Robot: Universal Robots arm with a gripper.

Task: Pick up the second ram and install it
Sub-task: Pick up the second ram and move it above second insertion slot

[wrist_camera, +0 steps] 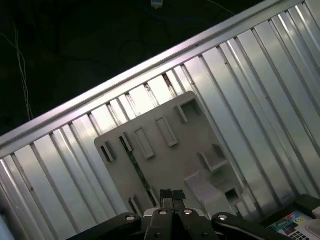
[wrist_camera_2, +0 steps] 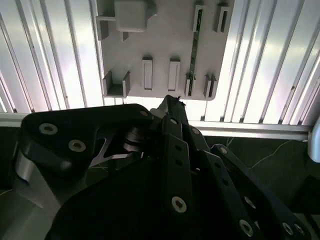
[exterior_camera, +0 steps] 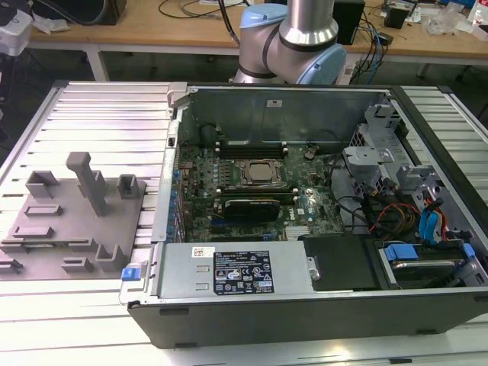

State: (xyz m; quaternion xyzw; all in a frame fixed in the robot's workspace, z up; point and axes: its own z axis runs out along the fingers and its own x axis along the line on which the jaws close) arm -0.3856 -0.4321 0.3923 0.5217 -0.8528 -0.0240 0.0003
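Alignment is my whole concern at this stage, since the pick has not begun. The gripper hangs well above the grey fixture. As far as I can judge from the first wrist view, its two fingertips are pressed together with nothing between them.

The second ram sits untouched in that fixture, standing on its long edge as a thin greenish strip held between small holders at its ends. In the exterior view the fixture lies on the ribbed metal table, at the exterior view's left of the open computer case, well apart from the motherboard inside it.

To do this well, I judge that I have to spread the fingers before coming down, only wide enough to straddle the board's thin dimension. I want the wrist turned so the pads face the stick's two flat sides and the closing line runs squarely across it. Both wrist views show the stick as a narrow line, and I use that line as my guide for yaw.

I aim for the middle of its length, so it does not tip when it leaves the holders. A straight vertical descent looks safest, because the holders crowd both ends and the tall post rises nearby. I would take the stick by its upper edge, lightly, since the chips look fragile, and leave the lower contact edge free.
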